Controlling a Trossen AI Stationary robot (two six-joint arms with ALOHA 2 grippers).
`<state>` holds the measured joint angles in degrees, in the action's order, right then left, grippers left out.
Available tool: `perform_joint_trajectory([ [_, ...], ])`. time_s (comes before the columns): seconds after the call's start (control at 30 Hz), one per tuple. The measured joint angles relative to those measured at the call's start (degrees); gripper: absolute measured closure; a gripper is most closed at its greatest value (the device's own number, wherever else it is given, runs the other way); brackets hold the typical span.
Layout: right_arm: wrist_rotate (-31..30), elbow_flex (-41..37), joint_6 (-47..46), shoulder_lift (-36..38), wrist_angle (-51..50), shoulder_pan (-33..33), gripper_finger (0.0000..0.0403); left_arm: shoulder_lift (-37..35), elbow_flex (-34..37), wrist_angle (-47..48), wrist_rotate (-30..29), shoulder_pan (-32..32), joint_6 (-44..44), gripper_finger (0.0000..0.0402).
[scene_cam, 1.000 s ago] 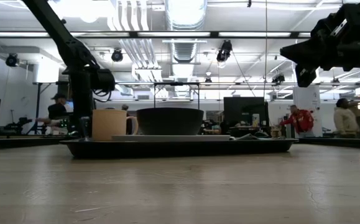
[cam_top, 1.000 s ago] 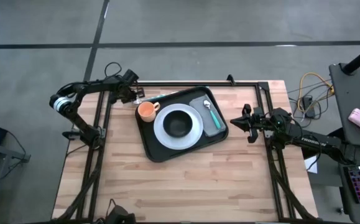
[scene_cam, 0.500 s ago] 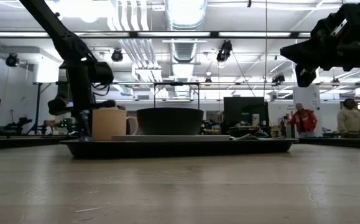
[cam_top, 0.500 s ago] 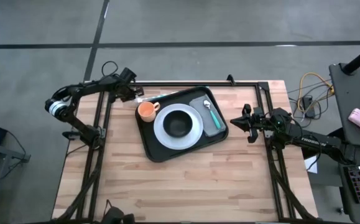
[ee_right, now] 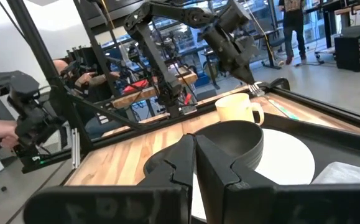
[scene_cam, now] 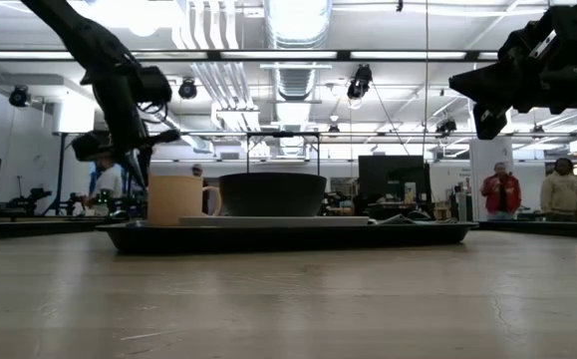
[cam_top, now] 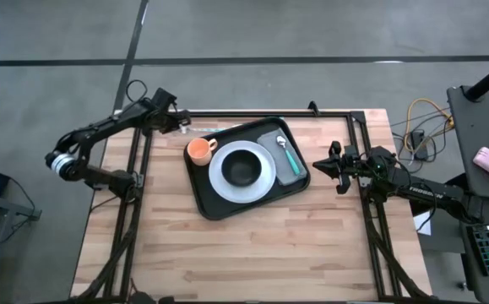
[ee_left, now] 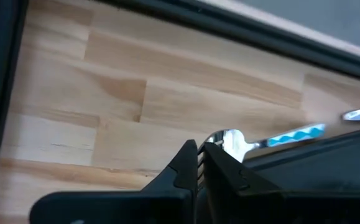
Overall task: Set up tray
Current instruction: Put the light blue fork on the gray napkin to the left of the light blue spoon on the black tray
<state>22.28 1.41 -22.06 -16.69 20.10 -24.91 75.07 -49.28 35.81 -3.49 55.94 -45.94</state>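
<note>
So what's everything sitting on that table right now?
tray: one, black, middle of the wooden table
plate: one, white, on the tray
bowl: one, dark, on the plate
mug: one, orange, on the tray beside the plate
cloth: one, grey, on the tray
spoon: one, teal-handled, on the cloth
fork: one, blue-patterned handle, held above the table beside the tray
left gripper: dark, shut, holding the fork
right gripper: dark, shut, waiting beside the tray

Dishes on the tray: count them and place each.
3. A cup at the tray's left end, a plate in the middle, a bowl on the plate. None seems hidden.
</note>
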Motion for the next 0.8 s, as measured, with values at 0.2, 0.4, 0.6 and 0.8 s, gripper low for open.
perform_joint_trajectory([
  [0.2,-0.04,0.0,0.0,0.0,0.0,0.0,0.0394,-3.39,0.0,0.39,-0.02,0.02,0.85,0.0399],
  [0.4,-0.26,0.0,0.0,0.05,0.0,0.0,0.0394,-5.31,0.0,0.7,0.49,0.03,2.61,0.0399],
  [0.6,-1.92,0.0,-0.09,0.05,0.25,0.0,0.0394,-7.45,0.0,0.46,1.89,0.04,3.29,0.0399],
  [0.8,-3.02,0.0,-0.26,0.07,0.28,0.02,0.0394,-10.03,-0.02,0.27,4.61,0.04,3.73,0.04],
])
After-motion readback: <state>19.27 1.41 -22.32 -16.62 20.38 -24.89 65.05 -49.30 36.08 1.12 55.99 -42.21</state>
